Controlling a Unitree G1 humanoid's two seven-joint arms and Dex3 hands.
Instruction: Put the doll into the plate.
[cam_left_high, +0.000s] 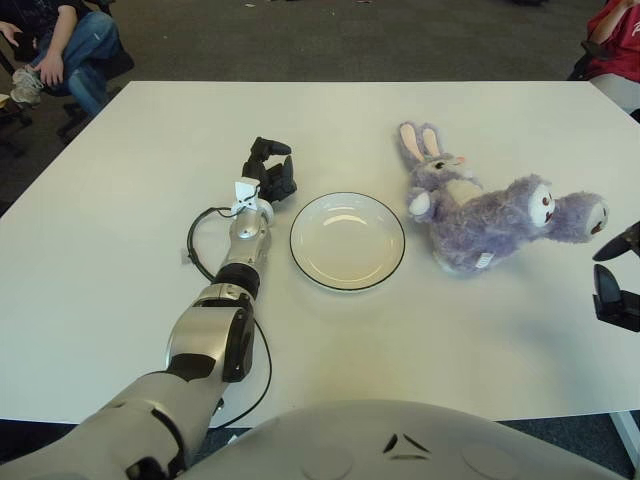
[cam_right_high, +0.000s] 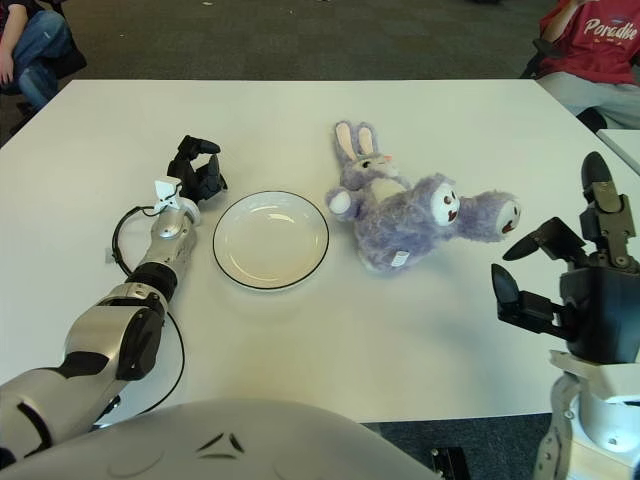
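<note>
The plate is a white, shallow dish with a thin dark rim. It stands flat on the white tabletop, near the centre of the robot's reach. Nothing lies in the plate; its inner surface is bare.

The doll is a purple plush rabbit. It lies on its side on the tabletop, to the right of the plate and just beside it. No part of the doll crosses the plate rim. The two ears point away from the robot. Two plush legs with pale soles extend from the body toward the right. One pale paw is the part closest to the plate rim.

The left hand shows to the left of the plate, at the plate's far-left edge, with the forearm extended across the tabletop. Its fingers are curled inward and grip nothing. A black cable loops on the tabletop beside the left forearm.

The right hand is to the right of the doll and apart from it, raised near the right side of the tabletop. Its fingers are spread and hold nothing. Two fingertips point toward the doll.

Seated people show beyond the far corners of the tabletop.
</note>
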